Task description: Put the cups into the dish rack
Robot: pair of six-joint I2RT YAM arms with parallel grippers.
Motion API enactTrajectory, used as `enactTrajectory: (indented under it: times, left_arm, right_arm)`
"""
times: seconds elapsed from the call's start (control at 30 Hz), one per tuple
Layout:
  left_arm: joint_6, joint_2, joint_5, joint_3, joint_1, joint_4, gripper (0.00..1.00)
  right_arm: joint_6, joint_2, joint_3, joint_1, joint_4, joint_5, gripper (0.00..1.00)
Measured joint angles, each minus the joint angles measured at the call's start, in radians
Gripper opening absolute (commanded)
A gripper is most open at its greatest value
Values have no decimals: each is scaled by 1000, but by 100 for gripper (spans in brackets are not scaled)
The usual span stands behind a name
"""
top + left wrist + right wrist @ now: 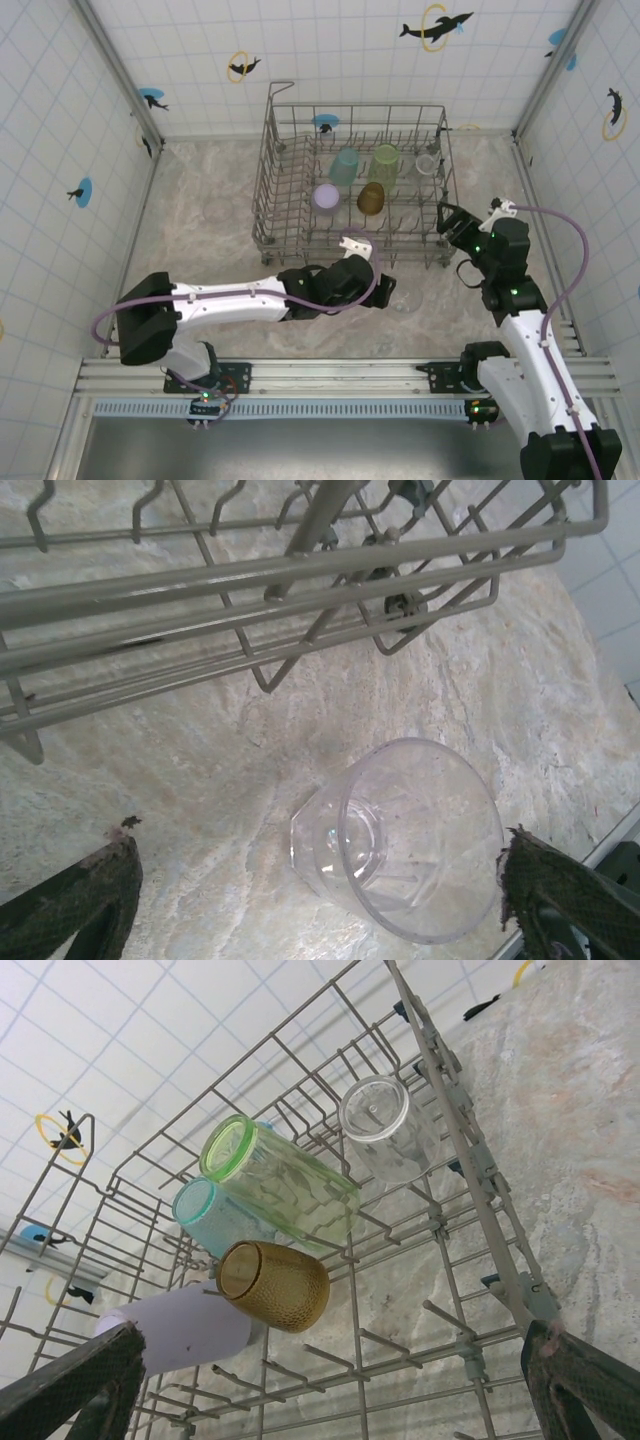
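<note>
Dish rack (268, 175) sits ahead of both grippers w/ five cups inside. Far row: teal cup (344, 167), lime green cup (385, 160), racked clear cup (427, 165). Nearer row: lavender cup (326, 196), amber cup (371, 197). Seen from the right gripper (330, 1332), all five lie tilted among the tines, straight ahead past the rack's near wires. Lime green overlaps teal, amber is just below those two, and lavender is closest to the gripper, off to one side. Lime green, teal & amber bases face back twd the gripper; the racked clear one is roughly end-on to it.

Right gripper: jaws wide apart, nothing btwn them, just outside the rack's side wall.

Left gripper (320, 835): jaws spread, not clamped on anything. Loose clear cup (400, 835) stands upright on the desk (150, 780) btwn its fingers, outside the rack. Rim is right by one finger (560, 900), prob. not touching; the other finger is well apart. The rack's bottom rails cross just beyond the cup, low over the desk, blocking the way straight ahead.

Loose cup's long axis slants across the gap btwn the fingers: mouth twd one finger, base twd the other.
</note>
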Motion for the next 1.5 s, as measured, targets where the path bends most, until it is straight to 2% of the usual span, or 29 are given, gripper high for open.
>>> enactTrajectory:
  times: [0.13, 0.23, 0.33, 0.57, 0.83, 1.07, 1.5]
  left_arm:
    - [-2, 60, 23, 42, 0, -21, 85]
    - [-3, 114, 39, 84, 0, -47, 77]
    - [0, 159, 56, 119, -1, -72, 72]
    - [3, 242, 68, 186, -6, -141, 47]
    - [2, 303, 71, 238, -6, -192, 29]
    - [-2, 348, 76, 303, -6, -234, 1]
    - [-2, 367, 77, 337, -7, -257, 0]
  right_arm:
    - [-19, -23, -13, 0, -13, 11, 100]
    - [-29, -29, -17, -1, -27, 17, 100]
    - [-37, -39, -26, -2, -31, 24, 100]
    - [-46, -50, -31, -15, -55, 27, 100]
    - [-47, -72, -37, -23, -64, 27, 100]
    - [-48, -95, -62, -38, -72, 26, 100]
    - [-56, -155, -73, -83, -87, -1, 100]
